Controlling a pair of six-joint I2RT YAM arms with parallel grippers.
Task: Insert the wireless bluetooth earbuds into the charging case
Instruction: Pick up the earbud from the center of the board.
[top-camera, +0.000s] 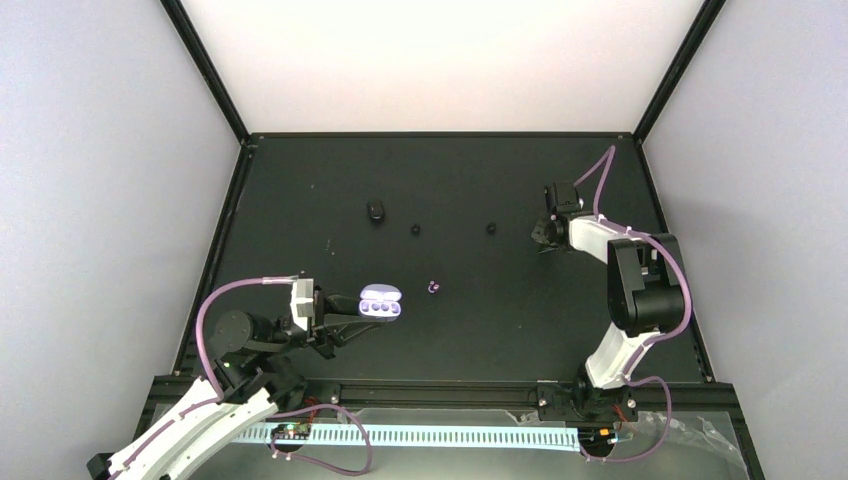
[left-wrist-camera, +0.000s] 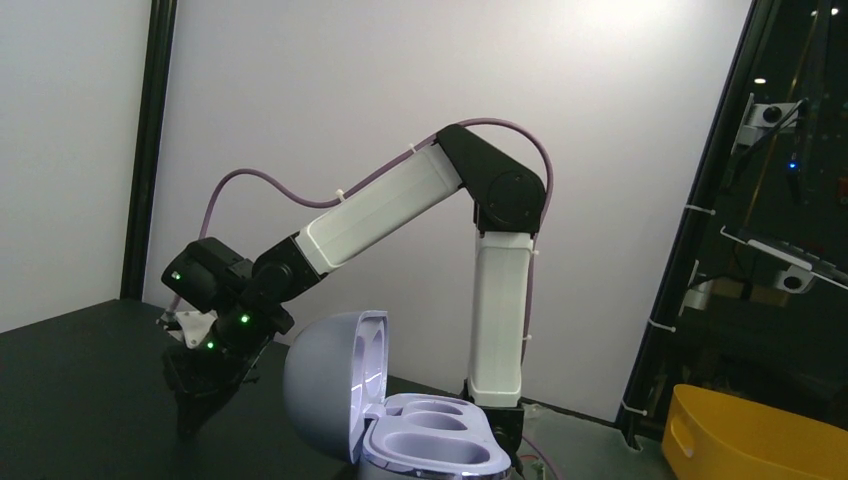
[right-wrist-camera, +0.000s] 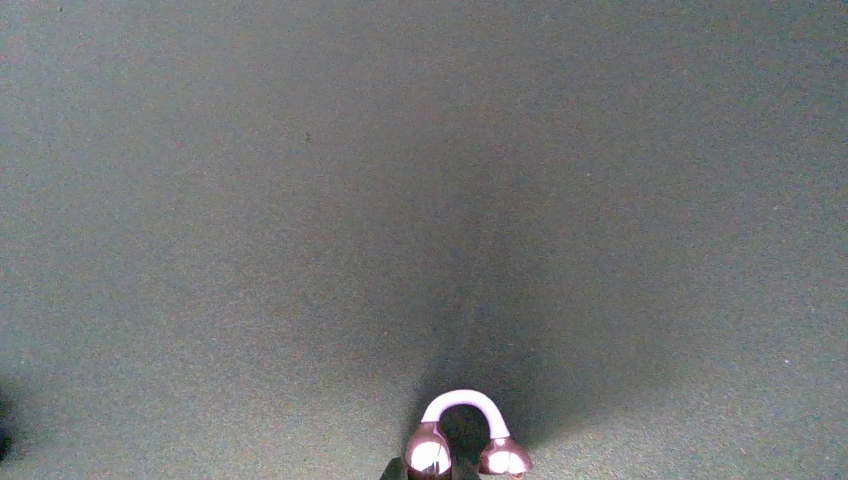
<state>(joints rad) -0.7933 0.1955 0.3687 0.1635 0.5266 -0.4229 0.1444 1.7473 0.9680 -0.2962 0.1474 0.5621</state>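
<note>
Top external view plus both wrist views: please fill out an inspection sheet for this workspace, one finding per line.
Surface: matte black tabletop, no spills seen.
Job's things: open lavender-and-white charging case, wells look empty; tiny glossy black earbud, second black earbud and purple-and-white earbud lie loose on the table.
Clutter: small black pebble-shaped case on the far side.
Grippers: left gripper at the open case, grip unclear; right gripper low at far right, jaws unclear.
Cables: purple cables loop along both arms.
Surroundings: white walls, black frame; yellow bin beyond the table.
</note>
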